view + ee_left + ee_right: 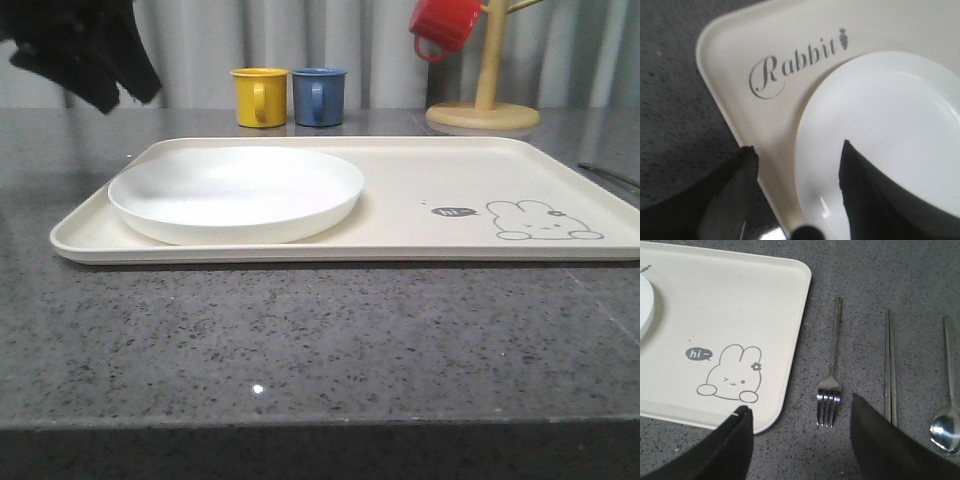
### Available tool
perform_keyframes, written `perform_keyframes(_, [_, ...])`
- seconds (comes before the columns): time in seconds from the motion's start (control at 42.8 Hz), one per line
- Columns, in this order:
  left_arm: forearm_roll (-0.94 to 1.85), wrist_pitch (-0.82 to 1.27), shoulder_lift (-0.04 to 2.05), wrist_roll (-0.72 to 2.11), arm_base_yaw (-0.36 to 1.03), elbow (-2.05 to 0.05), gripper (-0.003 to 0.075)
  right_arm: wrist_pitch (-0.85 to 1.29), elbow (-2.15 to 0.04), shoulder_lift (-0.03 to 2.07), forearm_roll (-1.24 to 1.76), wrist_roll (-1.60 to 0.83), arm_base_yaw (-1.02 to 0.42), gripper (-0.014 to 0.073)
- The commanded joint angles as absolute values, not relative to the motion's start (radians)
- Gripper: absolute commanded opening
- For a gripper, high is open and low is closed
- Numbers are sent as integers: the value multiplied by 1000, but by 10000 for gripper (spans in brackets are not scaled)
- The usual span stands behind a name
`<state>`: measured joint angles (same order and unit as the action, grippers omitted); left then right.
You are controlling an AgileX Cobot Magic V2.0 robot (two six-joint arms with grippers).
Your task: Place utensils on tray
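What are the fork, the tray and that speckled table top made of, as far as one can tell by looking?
The fork looks like polished metal, probably steel: it is silvery and its tines glint with reflections. The tray seems matte cream plastic or melamine, with a printed rabbit and softly rounded corners; which one, the look leaves open. The table appears to be grey stone or a stone-like composite, dark-flecked, with a slight sheen.

The left hand (797, 155) is raised, its two dark fingers (862, 185) spread wide apart with nothing between them. The right hand (800, 415) is also open, its fingers (875, 435) well apart and holding nothing. Both hands point downward.
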<state>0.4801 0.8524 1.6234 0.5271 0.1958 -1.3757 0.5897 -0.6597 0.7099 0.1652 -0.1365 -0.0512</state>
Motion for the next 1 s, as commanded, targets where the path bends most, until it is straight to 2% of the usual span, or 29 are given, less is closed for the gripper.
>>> perform_keyframes(0.0, [461, 836, 1505, 503, 234, -1413, 374, 525, -692, 714, 164, -143, -44, 455])
perform_keyframes(0.187, [268, 837, 1353, 411, 423, -1342, 367, 518, -692, 714, 164, -143, -44, 455])
perform_keyframes(0.327, [46, 813, 1217, 214, 590, -1209, 367, 515, -692, 714, 165, -143, -44, 455])
perform_keyframes(0.444, [-33, 764, 1102, 120, 663, -1087, 367, 520, -692, 714, 165, -143, -44, 455])
perform_keyframes(0.748, [-28, 713, 924, 110, 674, -922, 367, 522, -701, 724, 172, -143, -44, 455])
perform_keyframes(0.981, [-28, 712, 918, 110, 674, -922, 367, 688, -857, 901, 172, -142, 8, 455])
